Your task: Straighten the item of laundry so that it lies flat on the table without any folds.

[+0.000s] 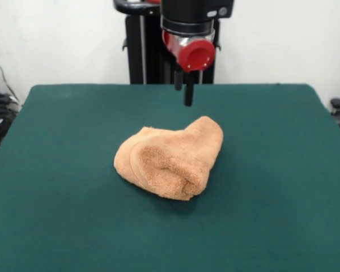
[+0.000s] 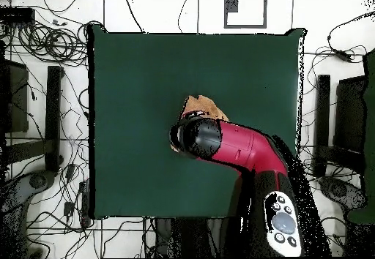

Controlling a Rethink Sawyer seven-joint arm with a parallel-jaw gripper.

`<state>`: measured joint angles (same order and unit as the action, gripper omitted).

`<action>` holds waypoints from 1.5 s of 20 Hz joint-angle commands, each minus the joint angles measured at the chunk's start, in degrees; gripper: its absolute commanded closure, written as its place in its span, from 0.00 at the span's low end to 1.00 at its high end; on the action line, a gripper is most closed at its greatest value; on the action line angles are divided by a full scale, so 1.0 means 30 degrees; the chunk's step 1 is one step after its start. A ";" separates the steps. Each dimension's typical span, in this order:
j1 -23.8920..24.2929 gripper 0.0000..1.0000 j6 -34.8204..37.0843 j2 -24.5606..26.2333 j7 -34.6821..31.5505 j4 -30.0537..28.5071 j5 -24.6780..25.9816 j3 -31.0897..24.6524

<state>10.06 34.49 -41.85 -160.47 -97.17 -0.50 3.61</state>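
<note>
The pincer [image 1: 183,90] hangs empty, fingers open, just above the far edge of the bunched towel [image 1: 170,158].

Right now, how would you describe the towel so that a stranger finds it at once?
Look at the green table. Near its middle, just below the gripper, lies the towel: a peach, fluffy cloth, crumpled into a rolled heap. It is the only thing lying on the table.
</note>
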 commanded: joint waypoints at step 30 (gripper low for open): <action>-0.1424 0.00 0.0942 0.1278 0.0992 0.2171 -0.0569 -0.2621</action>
<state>4.60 37.63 -39.51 -160.47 -89.36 -1.61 2.21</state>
